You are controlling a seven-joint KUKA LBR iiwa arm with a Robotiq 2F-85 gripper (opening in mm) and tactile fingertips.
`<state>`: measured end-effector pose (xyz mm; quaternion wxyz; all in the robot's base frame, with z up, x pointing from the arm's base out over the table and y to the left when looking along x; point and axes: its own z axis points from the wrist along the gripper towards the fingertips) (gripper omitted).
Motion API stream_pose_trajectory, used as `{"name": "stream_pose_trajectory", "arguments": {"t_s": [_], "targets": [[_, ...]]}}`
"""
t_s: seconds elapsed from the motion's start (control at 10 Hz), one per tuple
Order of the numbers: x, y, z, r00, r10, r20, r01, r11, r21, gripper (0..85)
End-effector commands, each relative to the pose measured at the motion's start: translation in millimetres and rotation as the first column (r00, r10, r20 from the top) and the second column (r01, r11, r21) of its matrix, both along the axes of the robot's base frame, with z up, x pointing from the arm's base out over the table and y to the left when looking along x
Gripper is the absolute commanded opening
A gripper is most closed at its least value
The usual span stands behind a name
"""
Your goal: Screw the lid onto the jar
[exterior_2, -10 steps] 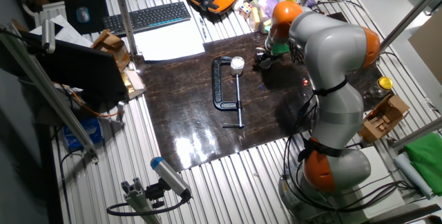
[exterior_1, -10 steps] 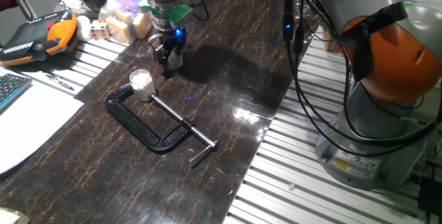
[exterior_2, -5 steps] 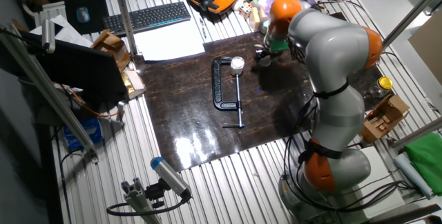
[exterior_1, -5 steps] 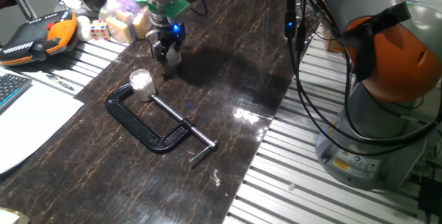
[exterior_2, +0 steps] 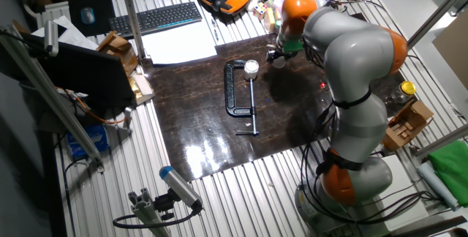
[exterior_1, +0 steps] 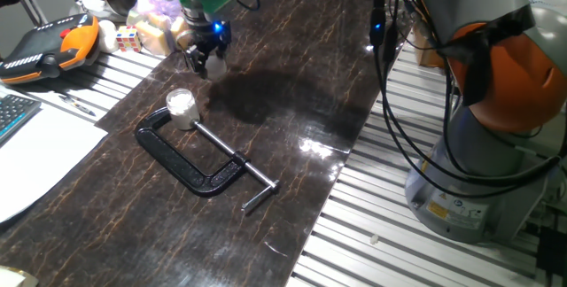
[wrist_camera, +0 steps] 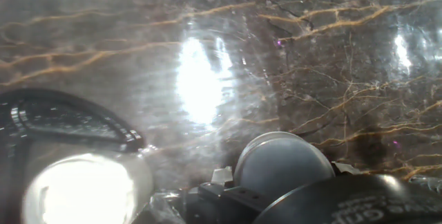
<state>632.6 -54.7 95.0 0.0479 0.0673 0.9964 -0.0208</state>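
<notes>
Translucent whitish plastic is showing at the head of the black C-clamp (exterior_1: 190, 156), where the small jar (exterior_1: 181, 105) is sitting on the dark marble-patterned table (exterior_1: 292, 101), well apart from the gripper (exterior_1: 204, 59) that is hanging above the far end. The fingers are clenching the pale lid (wrist_camera: 284, 165), which the hand view is showing pinched between them. In my judgement the risk is cross-threading: a tilted or off-centre lid would be jamming, or nudging the light jar against the clamp.
</notes>
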Motion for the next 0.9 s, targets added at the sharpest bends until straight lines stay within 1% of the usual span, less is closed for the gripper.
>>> {"name": "stream_pose_trajectory", "arguments": {"t_s": [0.0, 0.3, 0.6, 0.8], "targets": [[-0.4, 3.4, 2.9, 1.0, 0.003, 0.003, -0.003, 1.0, 0.001, 65.0], [-2.1, 17.9, 13.9, 1.0, 0.012, 0.01, -0.012, 1.0, 0.007, 65.3], [-1.9, 33.1, 20.7, 1.0, 0.03, 0.005, -0.03, 0.999, 0.012, 65.7], [-3.7, 42.9, 25.7, 0.999, 0.035, 0.002, -0.035, 0.999, 0.013, 65.7]]}}
